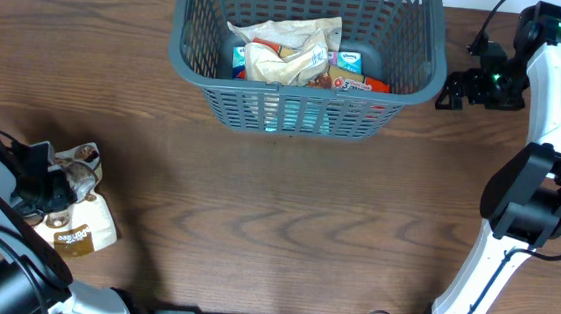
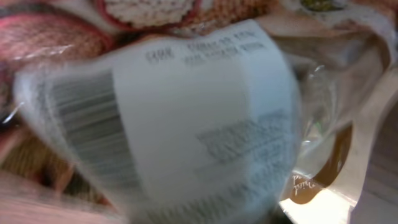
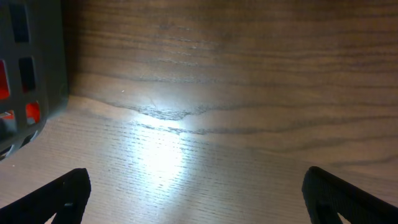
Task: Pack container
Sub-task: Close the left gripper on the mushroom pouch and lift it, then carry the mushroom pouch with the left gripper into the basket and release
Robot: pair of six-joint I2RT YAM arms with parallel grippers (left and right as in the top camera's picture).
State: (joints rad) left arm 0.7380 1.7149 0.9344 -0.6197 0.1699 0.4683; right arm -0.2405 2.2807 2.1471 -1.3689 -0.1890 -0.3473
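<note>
The container (image 1: 182,51), a dark grey-blue slotted basket, stands at the top centre and holds several snack packets (image 1: 289,52). Its corner also shows in the right wrist view (image 3: 38,59). My left gripper (image 1: 52,191) is at the far left on a beige and brown pouch (image 1: 79,226). In the left wrist view a packet with a white barcode label (image 2: 205,124) fills the frame, blurred, bulging and hiding the fingers. My right gripper (image 1: 449,93) is wide open and empty just right of the container, low over the bare table (image 3: 199,199).
A brown and cream pouch (image 2: 323,177) lies under the labelled packet. The wooden table (image 1: 296,218) spreads between the pouch and the container. The right arm's body (image 1: 533,197) stands along the right edge.
</note>
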